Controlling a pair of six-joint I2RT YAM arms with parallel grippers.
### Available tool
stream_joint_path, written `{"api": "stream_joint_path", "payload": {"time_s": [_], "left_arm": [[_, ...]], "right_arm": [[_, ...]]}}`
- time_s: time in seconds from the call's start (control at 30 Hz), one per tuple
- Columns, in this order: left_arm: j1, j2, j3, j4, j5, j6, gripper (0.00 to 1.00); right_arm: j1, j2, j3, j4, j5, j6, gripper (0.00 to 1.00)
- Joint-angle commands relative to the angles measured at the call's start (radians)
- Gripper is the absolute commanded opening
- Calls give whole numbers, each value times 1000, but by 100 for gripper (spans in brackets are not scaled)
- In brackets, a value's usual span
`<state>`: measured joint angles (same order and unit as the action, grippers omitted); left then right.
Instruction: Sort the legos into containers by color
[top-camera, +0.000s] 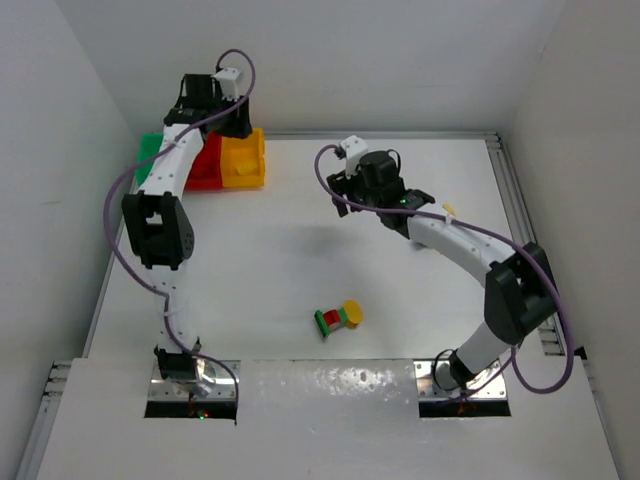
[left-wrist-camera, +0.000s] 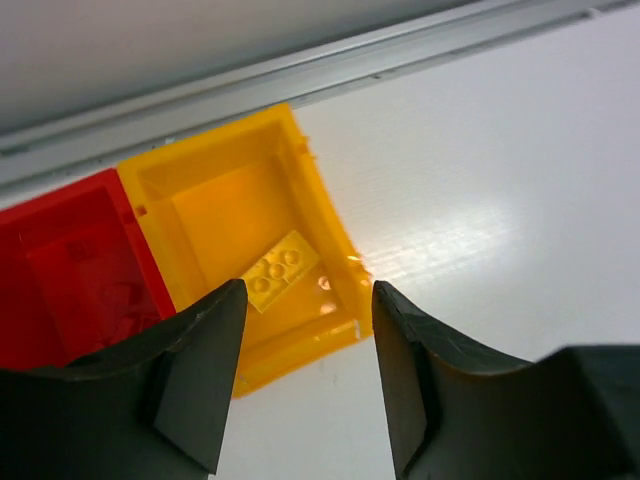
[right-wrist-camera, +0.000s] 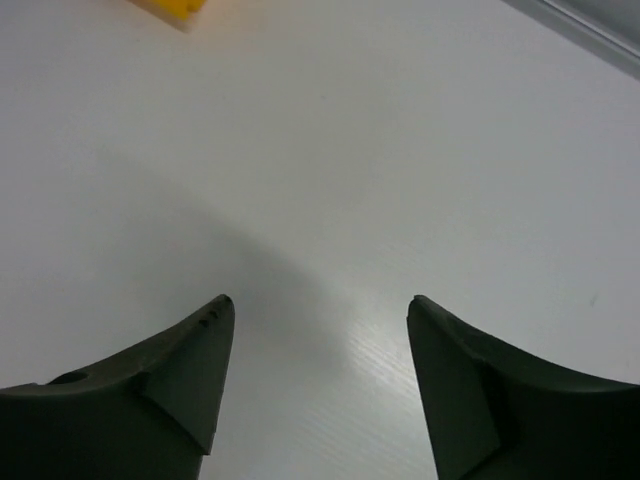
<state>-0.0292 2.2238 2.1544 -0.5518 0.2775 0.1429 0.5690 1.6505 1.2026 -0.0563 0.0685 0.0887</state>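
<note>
Three joined containers stand at the back left: green (top-camera: 150, 150), red (top-camera: 208, 168) and yellow (top-camera: 245, 162). My left gripper (top-camera: 232, 128) hovers over them, open and empty. In the left wrist view its gripper (left-wrist-camera: 308, 305) frames the near corner of the yellow container (left-wrist-camera: 200, 205), which holds a flat yellow lego (left-wrist-camera: 278, 270); the red container (left-wrist-camera: 60, 265) is beside it. A small cluster of green, red and yellow legos (top-camera: 338, 318) lies on the table's near middle. My right gripper (top-camera: 345, 190) (right-wrist-camera: 318, 305) is open and empty above bare table, far from the cluster.
A tiny yellow piece (top-camera: 449, 210) lies beside the right forearm. A yellow object (right-wrist-camera: 170, 6) is cut off at the top of the right wrist view. A metal rail (left-wrist-camera: 300, 70) runs along the back edge, and white walls enclose the table.
</note>
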Motion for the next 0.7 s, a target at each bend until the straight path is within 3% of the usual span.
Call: {"api": "stream_joint_path", "payload": {"time_s": [0.0,0.03,0.1,0.17,0.33,0.43,0.53,0.63,0.67], "left_arm": [[-75,-163,-7,-124,113,154,52],[-92,-188,-71,-179,121,191,55],[-159,-251,-155,-282,123,303,61],[-214,-282,-182,-371,146,366,63],[-349,-334,-298,-575,169,558,67],[-518,-394,-389,-608,167,584,69],[-604,-434,-491,-571,189,555,73],[-731,-509,-629,-480,149,505,84],[-789,-551,-671,-447,134,460,97]], "right_arm": [[-12,-92,-52,-109,72,31,70],[-11,-115,-81,-105,91,32,81],[-15,-190,-167,-90,135,36,92],[-30,-260,-231,-96,157,45,94],[-133,-382,-342,-201,136,139,95],[-178,-464,-434,-252,178,157,93],[-178,-567,-483,-263,243,189,93],[-179,-651,-535,-278,303,232,93],[-181,-667,-549,-298,312,238,93]]}}
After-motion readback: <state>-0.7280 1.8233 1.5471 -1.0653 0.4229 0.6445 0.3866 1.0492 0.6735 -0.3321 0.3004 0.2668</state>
